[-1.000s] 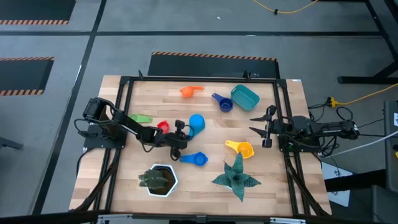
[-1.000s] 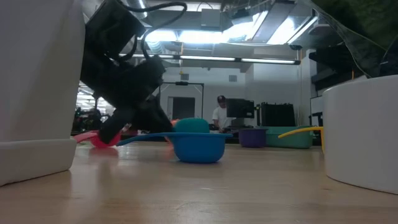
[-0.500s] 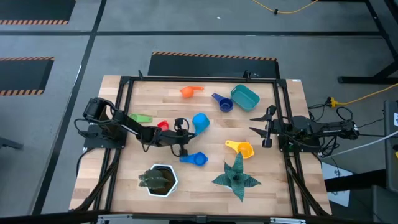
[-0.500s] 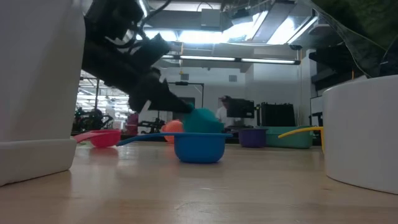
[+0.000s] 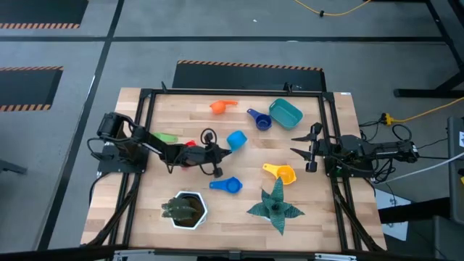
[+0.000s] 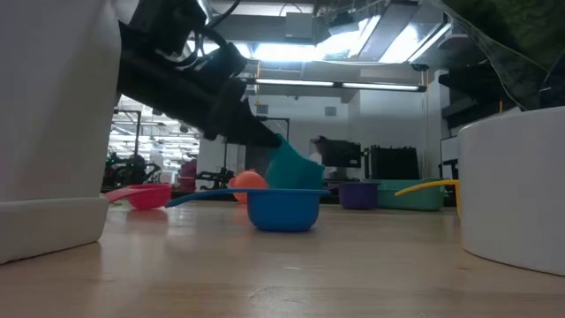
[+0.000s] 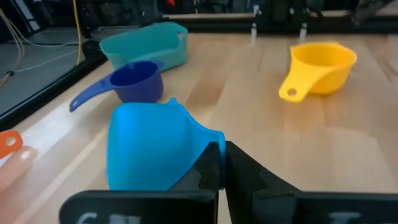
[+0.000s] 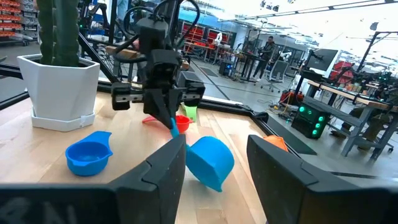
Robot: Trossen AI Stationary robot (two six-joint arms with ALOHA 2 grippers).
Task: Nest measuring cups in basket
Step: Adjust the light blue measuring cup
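Centrally, the left gripper [image 5: 220,151] is pinching the short handle of the light blue cup [image 5: 236,140], its fingers [image 7: 210,167] pressed together on the thin tab, and the left arm is stretching low and nearly flat across the table from its base at the left edge. From the low camera the cup is hanging tilted, clear of the wood, its smooth rounded bowl [image 6: 290,166] tipping away from the gripper. Just beside the arm, a red cup [image 5: 191,145] and a green cup [image 5: 166,137] are lying on the boards, and a darker blue cup [image 5: 227,185] is sitting nearer the white hexagonal pot [image 5: 185,210]. Between the held cup and the teal basket [image 5: 286,112] a dark blue cup [image 5: 259,119] is resting, its handle pointing away from the basket; the orange cup [image 5: 221,106] is lying near the far edge. The yellow cup [image 5: 281,173] is lying just above the green star-shaped plant [image 5: 275,207]. The right gripper [image 5: 304,150] is waiting at the right side, jaws parted and holding nothing
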